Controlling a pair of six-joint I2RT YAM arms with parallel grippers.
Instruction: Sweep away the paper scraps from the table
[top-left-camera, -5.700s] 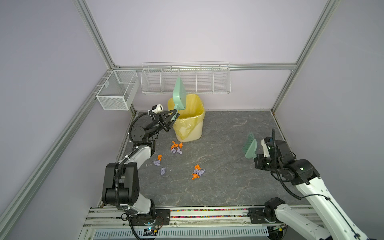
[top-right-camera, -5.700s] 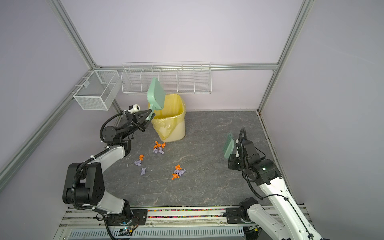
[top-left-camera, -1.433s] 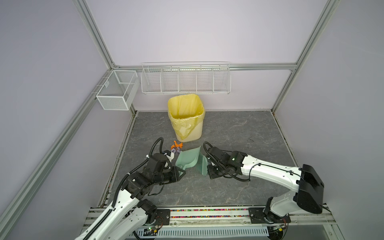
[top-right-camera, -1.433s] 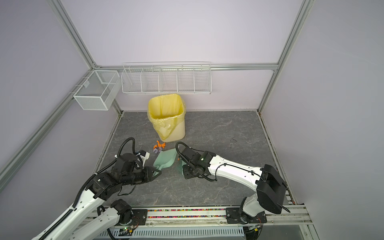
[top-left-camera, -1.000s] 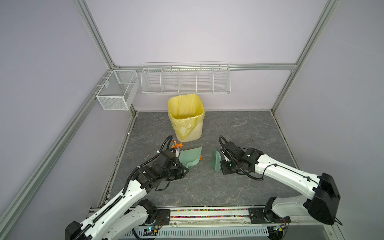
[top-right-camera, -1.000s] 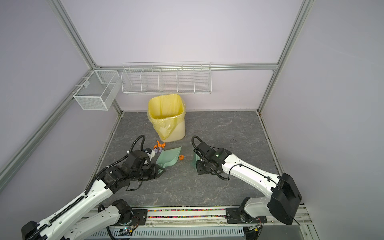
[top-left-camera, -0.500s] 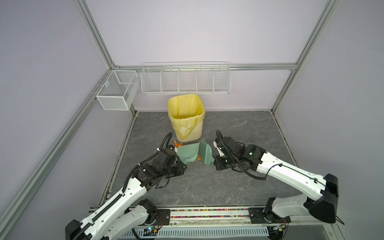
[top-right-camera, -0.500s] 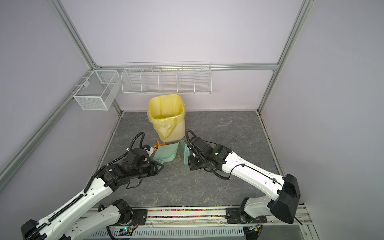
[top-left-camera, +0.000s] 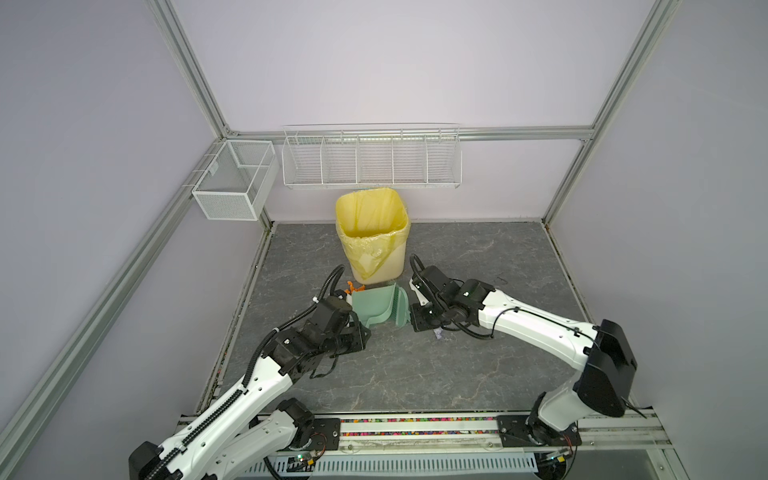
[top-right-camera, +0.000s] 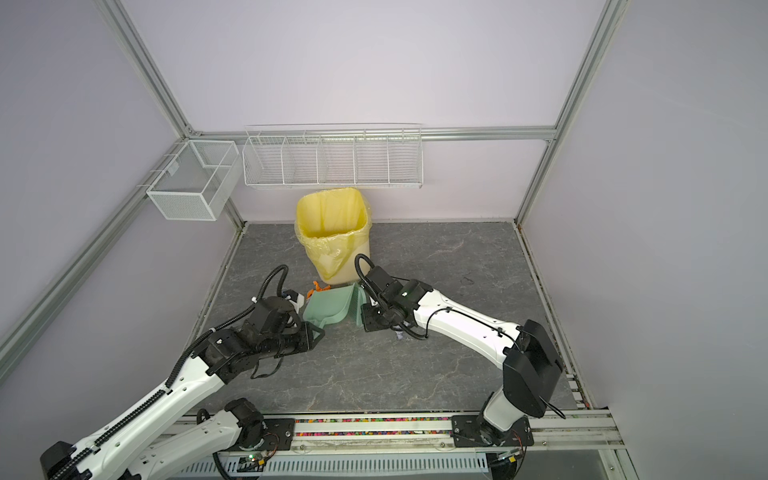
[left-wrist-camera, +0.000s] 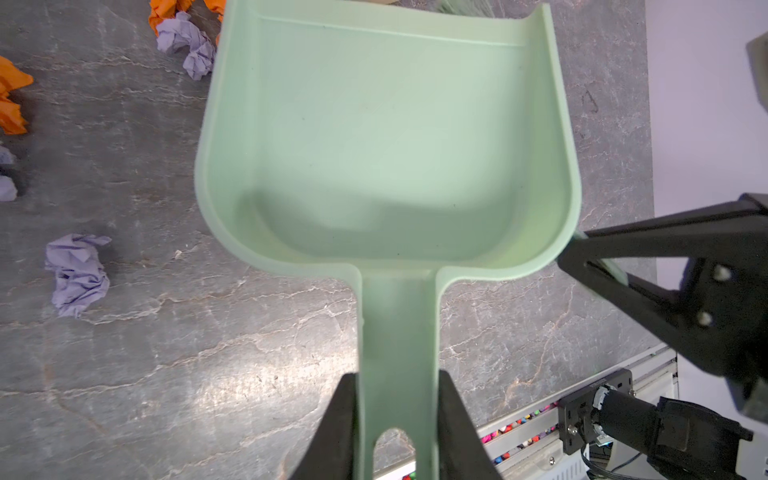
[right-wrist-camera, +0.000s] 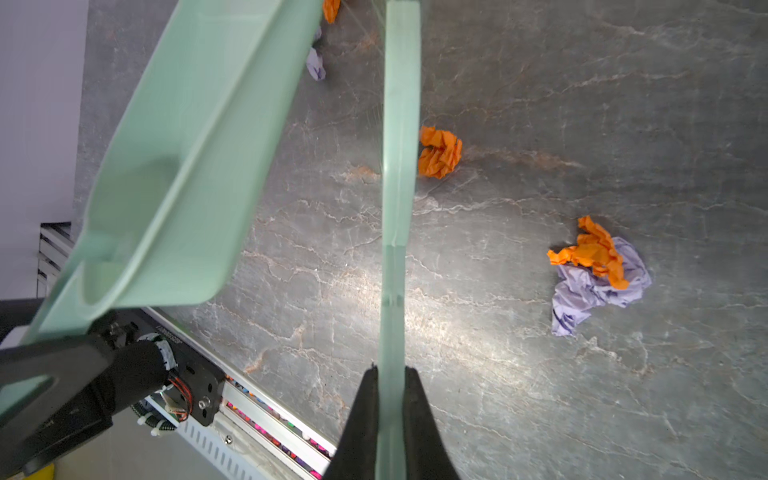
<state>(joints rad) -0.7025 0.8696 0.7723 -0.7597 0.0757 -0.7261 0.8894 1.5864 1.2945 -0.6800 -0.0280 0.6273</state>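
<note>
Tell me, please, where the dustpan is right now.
In both top views the dustpan is slightly left of centre, in front of the yellow-lined bin, its handle clamped by the left gripper, the brush at its right edge.

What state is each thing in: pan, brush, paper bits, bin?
dustpan: empty, handle clamped in the left gripper.
brush: clamped in the right gripper, beside the dustpan.
paper scraps: crumpled, loose on the table, none in the dustpan.
bin: upright, open, lined with a yellow bag.
</note>
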